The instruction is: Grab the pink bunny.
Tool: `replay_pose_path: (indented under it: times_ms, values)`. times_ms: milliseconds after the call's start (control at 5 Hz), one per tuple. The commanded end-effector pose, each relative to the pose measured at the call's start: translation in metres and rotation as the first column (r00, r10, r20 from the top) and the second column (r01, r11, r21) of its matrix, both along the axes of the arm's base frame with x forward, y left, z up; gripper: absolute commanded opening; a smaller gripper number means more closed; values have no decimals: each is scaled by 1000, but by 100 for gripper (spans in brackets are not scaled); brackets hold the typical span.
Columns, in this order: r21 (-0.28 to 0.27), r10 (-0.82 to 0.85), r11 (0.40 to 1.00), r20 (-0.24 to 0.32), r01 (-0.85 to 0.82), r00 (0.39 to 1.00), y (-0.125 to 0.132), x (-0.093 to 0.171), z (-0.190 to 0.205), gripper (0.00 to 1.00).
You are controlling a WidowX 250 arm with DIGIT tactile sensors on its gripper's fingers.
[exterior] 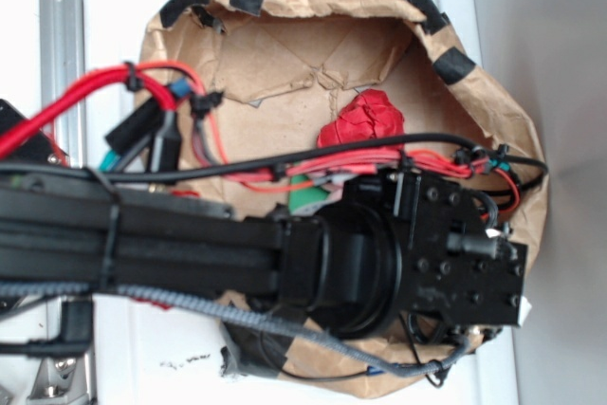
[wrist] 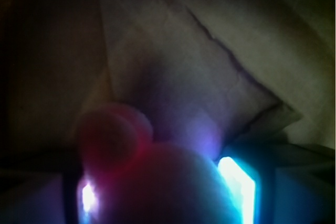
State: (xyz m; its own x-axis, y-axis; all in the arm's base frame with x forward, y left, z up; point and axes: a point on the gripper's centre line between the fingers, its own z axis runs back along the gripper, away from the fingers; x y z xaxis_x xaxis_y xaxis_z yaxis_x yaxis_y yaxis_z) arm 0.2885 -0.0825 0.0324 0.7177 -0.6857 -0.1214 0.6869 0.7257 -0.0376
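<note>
Gripper (wrist: 165,187) sits low inside the brown paper bag (exterior: 493,111), seen in the wrist view with two glowing fingers (wrist: 239,187) at bottom left and bottom right of frame. The pink bunny (wrist: 157,182) fills the space between them, a blurred pale-pink mass pressed up against both lit pads, so the jaws look closed on it at about the toy's own width; contact itself is too blurred to confirm sharply. Two rounded lobes rise from the upper left of the mass, likely ears or feet; which end they are I cannot tell. From that, the bunny's long axis seems to run from the fingers up and slightly left in the wrist view, toward the creased paper floor of the bag. In the exterior view the bunny is hidden under the black arm (exterior: 190,244) and wrist housing, which reach from the left into the bag's lower half. A red wrinkly ball (exterior: 362,120) lies on the bag floor just above the arm, and a green block (exterior: 305,194) shows partly beneath the red cables (exterior: 285,173).
</note>
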Motion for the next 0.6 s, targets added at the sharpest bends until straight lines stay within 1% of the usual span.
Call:
replay_pose_path:
  times_ms: [0, 200, 400]
  values:
    - [-25, 356, 932, 237, -361, 904, 67, -7, 117, 0]
    - [3, 414, 907, 183, -422, 892, 88, -20, 168, 0]
    - [-75, 628, 776, 191, -627, 755, 77, -46, 183, 0]
